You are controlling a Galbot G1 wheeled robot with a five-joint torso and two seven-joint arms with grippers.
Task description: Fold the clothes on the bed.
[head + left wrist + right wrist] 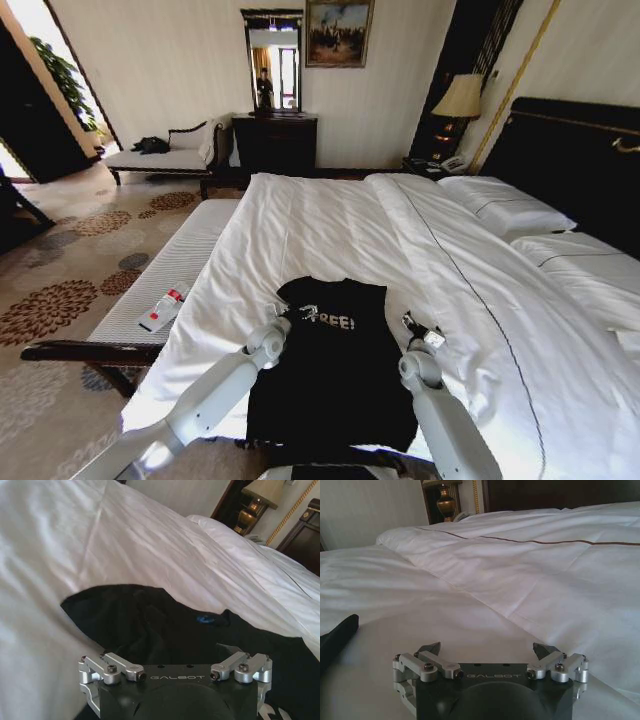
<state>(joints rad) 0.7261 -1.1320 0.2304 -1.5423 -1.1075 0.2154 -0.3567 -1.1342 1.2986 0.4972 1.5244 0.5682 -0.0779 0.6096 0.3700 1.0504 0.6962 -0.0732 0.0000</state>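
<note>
T-shirt (335,370): flat on bed (330,230), only right sleeve tucked.
Left gripper (303,313): wide open, empty, over shirt edge.
Right gripper (420,330): wide open, empty, flanking, ready for pinch.

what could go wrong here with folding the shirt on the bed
The left gripper sits open over the black T-shirt, whose sleeve edge is already bunched, so a pinch may catch several layers. The right gripper, also open, hovers over bare white sheet beside the shirt and might grab bedding instead of the garment.
</note>
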